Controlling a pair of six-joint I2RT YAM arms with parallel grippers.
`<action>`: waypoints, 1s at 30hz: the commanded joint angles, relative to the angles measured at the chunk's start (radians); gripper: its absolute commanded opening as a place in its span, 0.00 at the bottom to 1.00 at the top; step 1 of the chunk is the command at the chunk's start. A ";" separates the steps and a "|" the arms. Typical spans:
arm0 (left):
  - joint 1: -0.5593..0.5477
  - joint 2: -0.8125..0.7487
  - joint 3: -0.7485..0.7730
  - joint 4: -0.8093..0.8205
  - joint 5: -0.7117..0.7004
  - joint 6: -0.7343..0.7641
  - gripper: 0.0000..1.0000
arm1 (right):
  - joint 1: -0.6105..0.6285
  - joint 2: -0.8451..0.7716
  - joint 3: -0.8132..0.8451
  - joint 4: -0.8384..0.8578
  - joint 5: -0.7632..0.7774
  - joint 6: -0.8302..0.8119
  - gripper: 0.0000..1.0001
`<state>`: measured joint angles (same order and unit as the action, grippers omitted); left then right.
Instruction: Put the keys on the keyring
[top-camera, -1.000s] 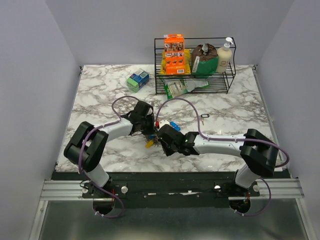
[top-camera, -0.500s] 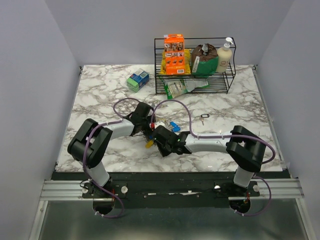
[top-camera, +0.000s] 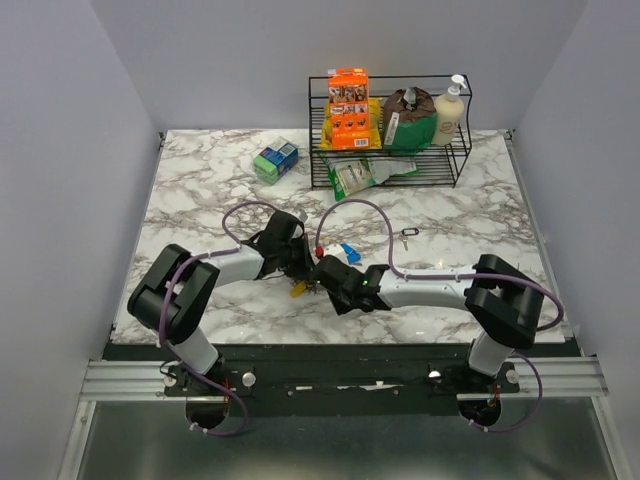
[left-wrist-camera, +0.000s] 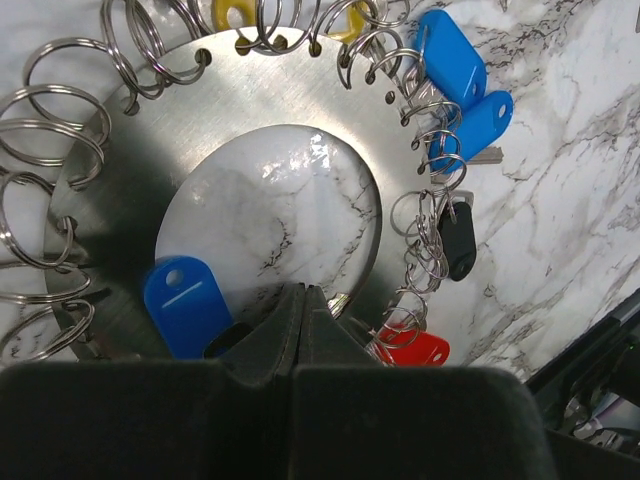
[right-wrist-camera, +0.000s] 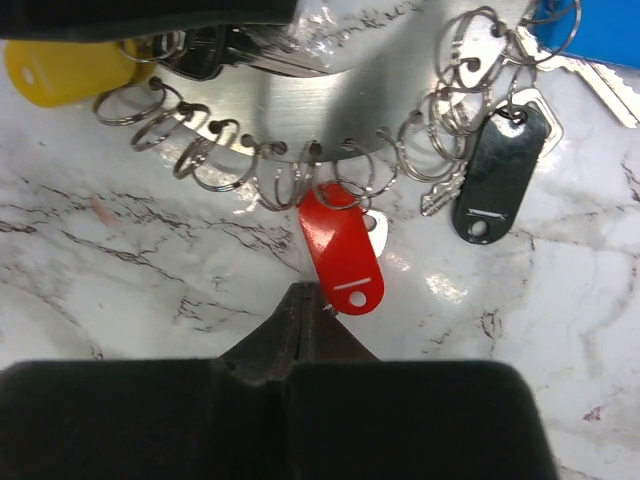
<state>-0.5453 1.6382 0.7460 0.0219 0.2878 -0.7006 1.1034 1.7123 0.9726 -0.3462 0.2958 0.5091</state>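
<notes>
The keyring (left-wrist-camera: 120, 210) is a flat silver metal loop with several small wire rings hooked through holes along its rim. Keys hang from it: blue (left-wrist-camera: 450, 55), black (left-wrist-camera: 458, 245), red (left-wrist-camera: 410, 350), yellow (left-wrist-camera: 232, 12). My left gripper (left-wrist-camera: 303, 298) is shut at the loop's inner edge, and its fingers hide the near band. In the right wrist view the red key (right-wrist-camera: 340, 250) hangs from the loop (right-wrist-camera: 330, 100). My right gripper (right-wrist-camera: 305, 300) is shut beside its tag end, with a silver tip showing there. In the top view both grippers (top-camera: 300, 268) (top-camera: 322, 276) meet over the bunch.
A loose black-headed key (top-camera: 405, 236) lies alone on the marble right of the bunch. A black wire rack (top-camera: 455, 160) with boxes, a bag and a bottle stands at the back. A green and blue box (top-camera: 276, 160) lies left of it.
The right arm swung left, then back a little to the right. The left elbow shifted too. Both grippers stay over the key bunch, which has hardly moved.
</notes>
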 joint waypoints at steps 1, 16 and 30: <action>-0.007 -0.018 -0.040 -0.083 -0.029 0.012 0.00 | -0.023 -0.008 -0.061 -0.111 0.085 0.025 0.01; -0.019 -0.070 -0.036 -0.125 -0.033 0.007 0.00 | -0.057 -0.147 -0.146 0.038 0.016 -0.076 0.02; -0.042 -0.120 -0.079 -0.132 -0.033 -0.037 0.00 | -0.057 -0.338 -0.239 0.245 -0.188 -0.179 0.09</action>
<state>-0.5724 1.5505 0.6968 -0.0868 0.2726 -0.7185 1.0470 1.3865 0.7448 -0.1856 0.2085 0.3752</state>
